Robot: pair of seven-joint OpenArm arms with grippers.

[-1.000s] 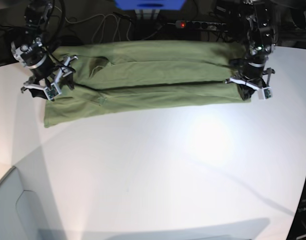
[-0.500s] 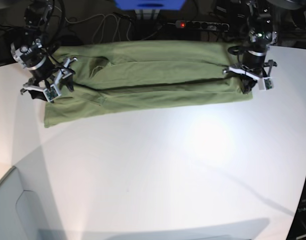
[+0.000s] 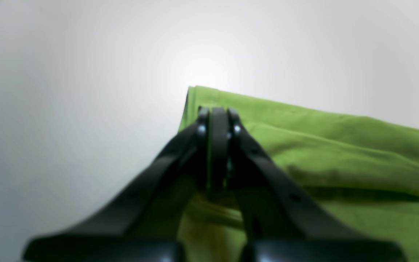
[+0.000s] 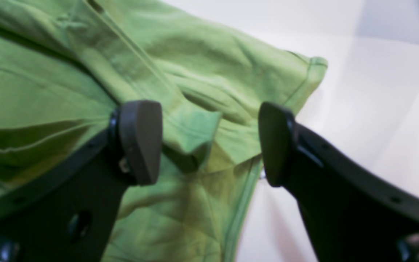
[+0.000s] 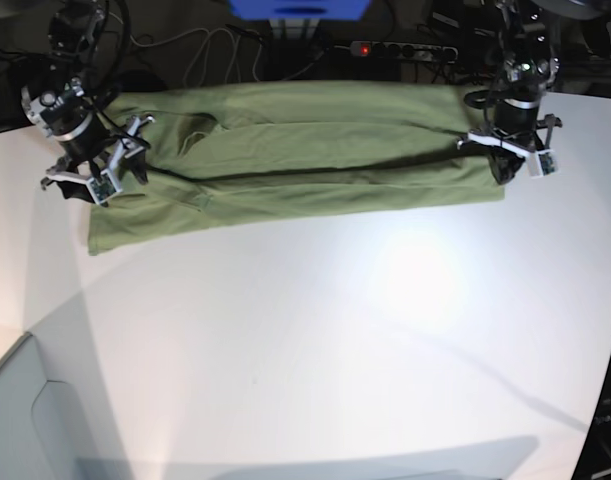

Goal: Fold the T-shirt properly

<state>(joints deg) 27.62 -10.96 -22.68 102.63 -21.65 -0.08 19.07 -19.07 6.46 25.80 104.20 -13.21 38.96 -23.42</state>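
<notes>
With the T-shirt point(image 5: 295, 150) lying long across the table's point(image 5: 315, 340) far side, I should spread my pinched-together left gripper point(image 5: 512, 170) to match my wide-apart right gripper point(image 4: 209, 142), then grab corners evenly.

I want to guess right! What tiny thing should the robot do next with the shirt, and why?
Probably open the left gripper. The right gripper's jaws stand open above the shirt, while the left gripper is shut at the other end.

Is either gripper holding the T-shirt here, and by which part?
Neither visibly. The left gripper is shut, nothing between its jaws, above the T-shirt. The right gripper is open over a sleeve.
</notes>
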